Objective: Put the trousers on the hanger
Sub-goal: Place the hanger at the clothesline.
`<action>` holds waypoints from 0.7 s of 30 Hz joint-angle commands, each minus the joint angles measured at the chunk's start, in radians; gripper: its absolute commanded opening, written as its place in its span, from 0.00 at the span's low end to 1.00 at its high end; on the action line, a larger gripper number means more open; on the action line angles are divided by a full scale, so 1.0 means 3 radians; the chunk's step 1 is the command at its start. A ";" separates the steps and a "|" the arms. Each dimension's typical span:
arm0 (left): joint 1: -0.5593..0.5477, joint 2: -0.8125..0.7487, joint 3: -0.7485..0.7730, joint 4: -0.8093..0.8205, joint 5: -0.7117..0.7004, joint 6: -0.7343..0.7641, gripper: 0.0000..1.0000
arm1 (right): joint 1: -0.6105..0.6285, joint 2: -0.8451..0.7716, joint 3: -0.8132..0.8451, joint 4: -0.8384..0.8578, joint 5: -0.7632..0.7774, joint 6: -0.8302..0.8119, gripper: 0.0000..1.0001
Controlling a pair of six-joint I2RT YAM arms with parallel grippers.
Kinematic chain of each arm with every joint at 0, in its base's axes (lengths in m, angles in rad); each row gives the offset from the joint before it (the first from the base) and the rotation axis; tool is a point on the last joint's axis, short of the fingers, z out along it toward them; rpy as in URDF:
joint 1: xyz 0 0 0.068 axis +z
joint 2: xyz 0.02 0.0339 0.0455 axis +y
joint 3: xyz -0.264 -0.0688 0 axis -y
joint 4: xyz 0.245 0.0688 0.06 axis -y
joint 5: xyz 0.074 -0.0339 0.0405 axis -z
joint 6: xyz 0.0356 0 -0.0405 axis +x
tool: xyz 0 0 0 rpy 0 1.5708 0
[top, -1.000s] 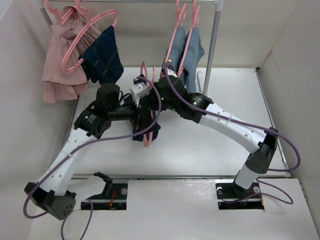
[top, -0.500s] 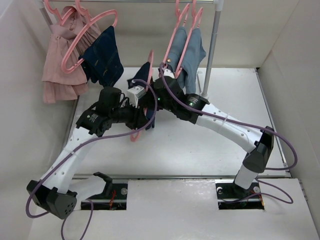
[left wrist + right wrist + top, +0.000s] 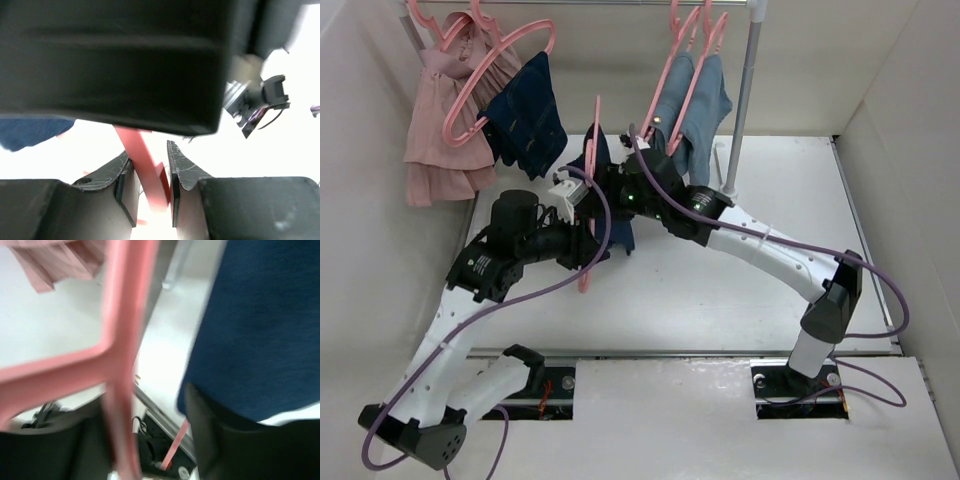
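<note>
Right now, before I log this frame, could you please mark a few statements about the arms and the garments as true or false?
1. The left gripper is shut on the hanger. True.
2. The light blue-grey jeans lie flat on the table. False: they hang on the rack at the back.
3. A pink garment hangs at the far left. True.
4. The smaller navy garment hangs to the right of the light blue-grey jeans. False: it hangs to their left, next to the pink garment.
5. In the right wrist view, the trousers show beside the hanger. True.
</note>
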 commanded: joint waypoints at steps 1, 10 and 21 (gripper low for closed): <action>-0.0050 -0.0199 0.0181 0.0634 0.0023 0.0001 0.00 | -0.0009 -0.0196 -0.0032 0.0505 -0.0183 -0.0145 0.63; 0.0297 0.0158 0.0391 0.0859 0.0553 -0.0475 0.00 | -0.0132 -0.0845 -0.0457 0.0347 -0.0004 -0.0298 0.85; 0.0941 0.0695 0.0841 0.1932 0.1285 -0.1415 0.00 | -0.0132 -0.1541 -0.0974 0.0167 0.0379 -0.0365 0.85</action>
